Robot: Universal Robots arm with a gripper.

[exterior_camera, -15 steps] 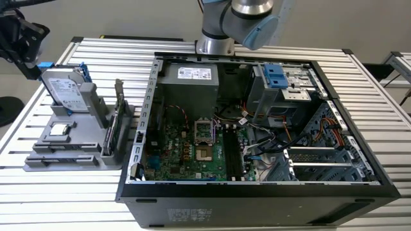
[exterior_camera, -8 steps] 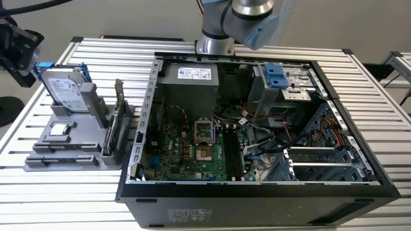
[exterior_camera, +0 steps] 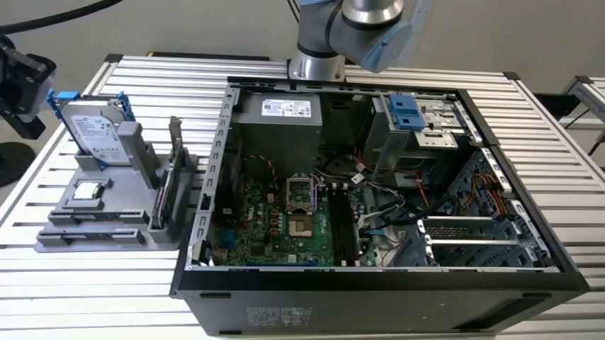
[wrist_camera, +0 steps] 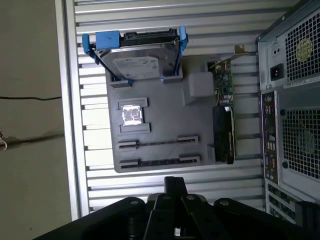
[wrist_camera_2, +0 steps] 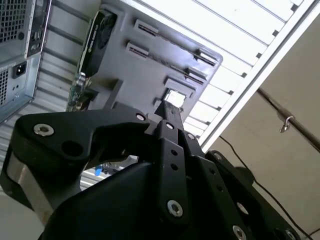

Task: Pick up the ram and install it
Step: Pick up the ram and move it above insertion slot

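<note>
Two black jaws stand closed together with nothing between them. Their fingertips show against bare slats of the ribbed aluminium bench, just off the near edge of a flat grey plastic holder tray. Nearest that edge run two long narrow slots, each showing a thin dark line between grey end clips. The slim dark ram appears to sit on edge there, though I cannot tell in which slot. Further in, a small square silver processor chip lies in its recess, and a silver hard drive in a blue bracket stands at the far edge. A green circuit card with a black cooler stands along the tray's side, next to the open black computer case. In the exterior view the tray lies to the exterior view's left of the case, close against its wall, with open slats around its other edges. The grey robot arm rises behind the case, whose green motherboard lies uncovered
</note>
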